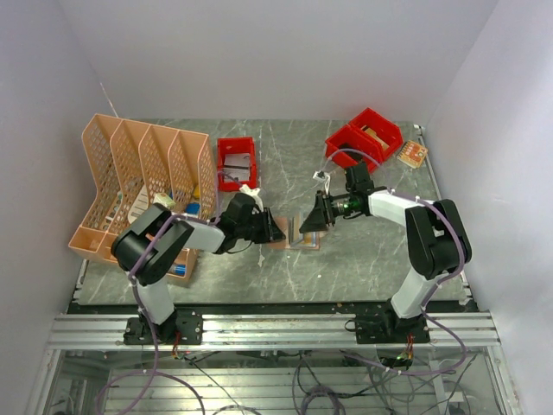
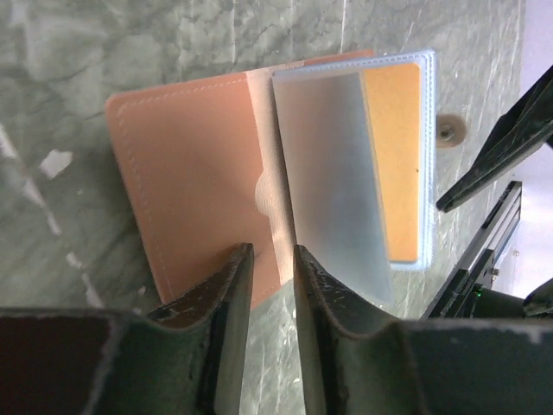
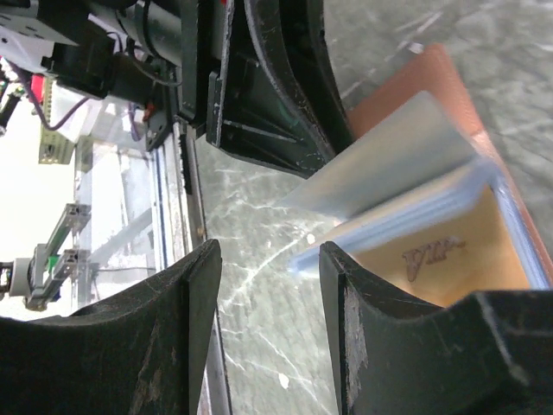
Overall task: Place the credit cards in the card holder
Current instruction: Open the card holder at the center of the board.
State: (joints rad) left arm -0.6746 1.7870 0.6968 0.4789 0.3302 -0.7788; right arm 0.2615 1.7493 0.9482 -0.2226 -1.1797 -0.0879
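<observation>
1. right now the card holder [image 2: 186, 164] lies opened flat on the marbled table [image 1: 363, 251], its tan stitched leather spread out to either side of the fold.
2. on one half of the card holder sits a stack of clear pockets [image 2: 425, 173]. a greyish translucent leaf [image 2: 333, 164] is lifted from the fold and tilts over that stack.
3. whether that leaf is an empty pocket or a pale card, i cannot tell.
4. below the leaf, an orange card [image 3: 441, 259] printed "vip" lies flat inside the card holder's top clear pocket.
5. the left gripper [image 2: 272, 255] is at the edge of the card holder where the fold ends. its fingers are parted by a narrow slot, leather shows through it, and nothing is pinched.
6. the right gripper [image 3: 270, 259] hangs at the opposite side of the card holder, just off the pocket stack. its jaws stand well apart with only bare table between them, and the pockets' corner is just beside one finger.
7. the two grippers face each other across the card holder, near but apart.
8. beyond the card holder stands a red bin [image 1: 236, 162], with more red bins [image 1: 367, 134] farther off on the right arm's side.
9. well to the left-arm side of the card holder stands a peach file rack [image 1: 138, 169].
</observation>
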